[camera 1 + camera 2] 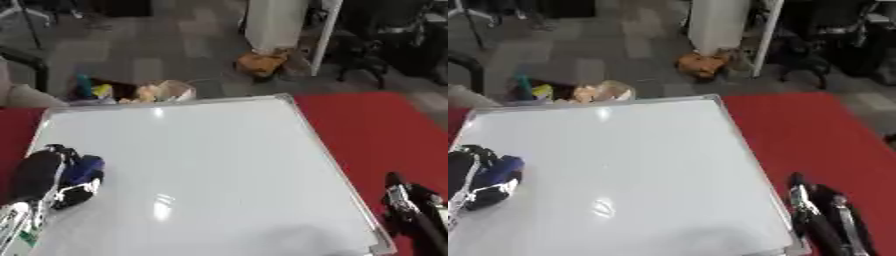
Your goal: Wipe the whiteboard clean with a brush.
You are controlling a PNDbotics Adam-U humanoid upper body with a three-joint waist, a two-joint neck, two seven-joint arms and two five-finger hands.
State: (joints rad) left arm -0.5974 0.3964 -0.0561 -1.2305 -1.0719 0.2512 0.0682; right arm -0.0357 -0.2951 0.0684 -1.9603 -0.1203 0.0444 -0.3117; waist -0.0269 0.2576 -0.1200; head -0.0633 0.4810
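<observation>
We see a big white whiteboard [210, 170] lying on the red tabletop [376, 130], our left robot hand [48, 177] curled around a blue brush [83, 169] at the board's left side, our right robot hand [824, 220] near the bottom right corner, we cannot tell its fingers.
</observation>
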